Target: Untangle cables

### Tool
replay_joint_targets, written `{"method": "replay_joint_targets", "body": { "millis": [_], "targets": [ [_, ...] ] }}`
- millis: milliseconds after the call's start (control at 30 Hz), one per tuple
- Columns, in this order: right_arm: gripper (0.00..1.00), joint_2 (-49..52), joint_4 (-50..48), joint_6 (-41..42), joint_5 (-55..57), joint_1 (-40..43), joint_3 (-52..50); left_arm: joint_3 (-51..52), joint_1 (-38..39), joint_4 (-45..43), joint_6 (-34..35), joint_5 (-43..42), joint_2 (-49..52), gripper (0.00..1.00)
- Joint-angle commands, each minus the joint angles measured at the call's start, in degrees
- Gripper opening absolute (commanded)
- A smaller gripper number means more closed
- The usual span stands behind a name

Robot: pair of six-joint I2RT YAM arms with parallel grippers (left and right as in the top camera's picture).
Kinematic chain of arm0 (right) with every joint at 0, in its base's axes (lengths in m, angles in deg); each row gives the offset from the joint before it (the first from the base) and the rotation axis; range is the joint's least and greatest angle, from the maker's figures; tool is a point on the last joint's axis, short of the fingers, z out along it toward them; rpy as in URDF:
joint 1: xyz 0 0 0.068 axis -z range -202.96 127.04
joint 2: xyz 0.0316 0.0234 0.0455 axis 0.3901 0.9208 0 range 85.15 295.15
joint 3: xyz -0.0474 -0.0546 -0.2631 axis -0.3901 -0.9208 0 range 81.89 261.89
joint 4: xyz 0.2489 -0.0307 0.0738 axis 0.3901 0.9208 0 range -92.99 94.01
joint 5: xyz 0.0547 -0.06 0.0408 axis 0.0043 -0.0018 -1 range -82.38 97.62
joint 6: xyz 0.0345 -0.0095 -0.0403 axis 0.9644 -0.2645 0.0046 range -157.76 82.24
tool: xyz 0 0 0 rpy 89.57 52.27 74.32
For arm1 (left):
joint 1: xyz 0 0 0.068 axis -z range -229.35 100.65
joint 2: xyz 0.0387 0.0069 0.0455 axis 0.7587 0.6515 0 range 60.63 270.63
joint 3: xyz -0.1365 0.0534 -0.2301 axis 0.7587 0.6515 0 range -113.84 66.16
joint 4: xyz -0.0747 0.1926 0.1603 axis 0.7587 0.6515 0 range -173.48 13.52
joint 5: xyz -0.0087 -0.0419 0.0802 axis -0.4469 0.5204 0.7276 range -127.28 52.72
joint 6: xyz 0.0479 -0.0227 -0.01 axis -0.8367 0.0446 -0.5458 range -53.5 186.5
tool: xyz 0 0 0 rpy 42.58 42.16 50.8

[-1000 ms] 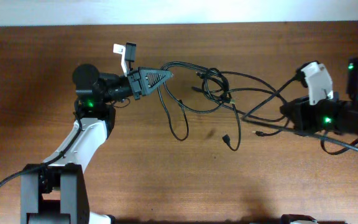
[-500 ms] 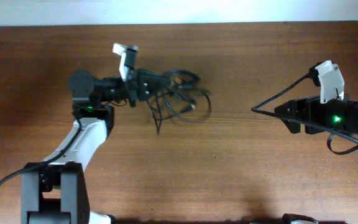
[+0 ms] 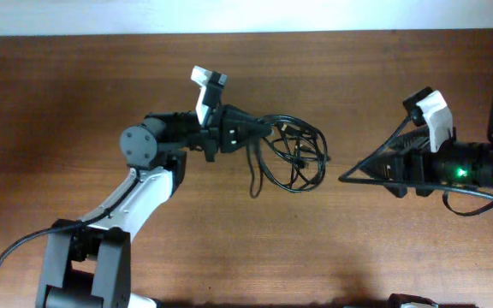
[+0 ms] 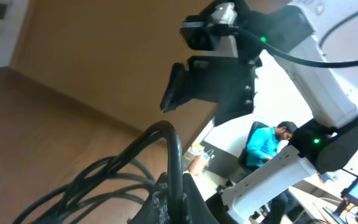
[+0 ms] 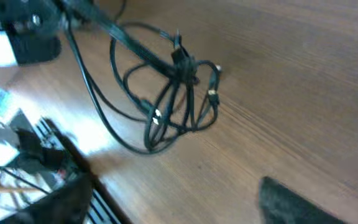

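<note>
We see the left gripper [image 3: 262, 132] near the middle of the table [image 3: 75, 103] in the overhead view, and it points toward 3 o'clock. Its 2 fingers are pressed together and they pinch the cables [image 3: 298, 156] at the 9 o'clock edge of the bundle. In the left wrist view several black strands bend over the finger at the bottom of the picture.

The cables make 1 tangled bundle of loops just at 3 o'clock from the table centre. From the pinched place 1 loose strand [image 3: 252, 178] goes down toward 6 o'clock. In the right wrist view we see small pale plug ends [image 5: 211, 94] inside the bundle, where the loops cross each other. We cannot tell for sure if the lower loops lie on the wood or hang above it.

The right gripper [image 3: 353, 174] is at 3 o'clock from the bundle, apart from it, with its tip toward 9 o'clock. In its own wrist view its 2 dark fingers [image 5: 291, 202] are spread wide, 1 at each lower corner. Between them we see only bare wood, and no cable touches them.
</note>
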Motion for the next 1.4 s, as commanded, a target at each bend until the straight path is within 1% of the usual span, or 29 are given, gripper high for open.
{"method": "replay_joint_targets", "body": {
  "millis": [0,100,233,300,400,467,500,567,600,667,700,767,867,933,967,1000,1033,1100,1233,1300,1367],
  "targets": [
    [0.79,1.1,0.5,-1.4,-3.4,0.2,-0.6,-0.7,2.6,-2.6,1.0,5.0,-0.1,0.00],
    [0.78,2.1,0.9,-1.4,-5.0,-0.4,-0.6,-0.7,4.6,-5.9,1.0,7.9,-0.1,0.00],
    [0.78,3.0,0.8,-1.4,-4.9,-3.5,-0.6,-0.8,6.3,-6.1,0.7,11.7,-0.1,0.00],
    [0.65,3.8,0.7,-1.4,-4.7,-5.6,-0.6,-0.8,7.0,-6.1,0.5,12.5,-0.1,0.00],
    [0.60,5.5,0.6,-1.4,-4.0,-7.4,-0.6,-0.8,7.0,-6.1,0.5,12.6,-0.1,0.00],
    [0.51,7.0,0.7,-1.3,-3.5,-8.6,-0.6,-0.8,7.0,-6.1,0.5,12.8,-0.2,0.00],
    [0.43,7.8,0.6,-1.4,-3.5,-9.3,-0.6,-0.8,7.0,-6.1,0.5,12.7,-0.2,0.00],
    [0.12,9.2,0.2,-1.4,-3.5,-10.1,-0.6,-0.8,7.0,-6.1,0.5,12.7,-0.2,0.00],
    [0.04,9.7,0.2,-1.4,-3.5,-10.3,-0.6,-0.8,7.0,-6.1,0.5,12.7,-0.2,0.00],
    [0.04,10.3,0.2,-1.3,-3.5,-10.3,-0.6,-0.8,6.6,-6.1,-0.7,12.0,-0.1,0.00],
    [0.04,10.2,0.2,-1.4,-3.5,-10.2,-0.5,-0.8,5.9,-5.4,-2.8,11.0,-0.1,0.00],
    [0.04,9.4,0.5,-1.4,-3.5,-9.5,0.1,-0.8,4.3,-1.6,-4.8,9.4,-0.1,0.00],
    [0.04,5.7,0.2,-1.5,-3.5,-7.4,1.0,-0.8,-0.1,13.5,-8.8,8.5,-0.1,0.00],
    [0.04,3.3,-0.1,-3.4,-4.0,-6.6,1.2,-0.8,-3.1,25.7,-10.8,10.1,-0.1,0.00],
    [0.04,1.6,-0.6,-4.0,-4.1,-6.3,1.2,-0.8,-4.7,33.3,-11.1,11.9,-0.1,0.00],
    [0.04,0.2,-1.4,-4.0,-4.1,-6.3,1.2,-0.8,-5.7,38.9,-12.2,13.2,-0.1,0.00],
    [0.04,-0.9,-2.2,-4.0,-4.1,-6.3,1.2,-0.7,-6.2,41.9,-13.4,13.8,-0.1,0.00],
    [0.04,-2.6,-4.0,-4.0,-4.1,-6.3,1.2,-0.7,-6.3,45.1,-15.5,14.0,-0.1,0.00],
    [0.04,-3.9,-6.3,-3.7,-4.0,-6.3,1.2,-0.7,-6.6,47.6,-16.7,14.1,-0.1,0.00],
    [0.04,-4.0,-6.3,-3.6,-3.5,-5.7,1.4,-0.7,-7.3,48.8,-19.4,14.1,-0.1,0.00],
    [0.04,-4.0,-6.4,-2.2,-3.5,-3.7,1.4,-0.7,-8.3,52.8,-21.7,14.7,-0.1,0.00]
  ]
}}
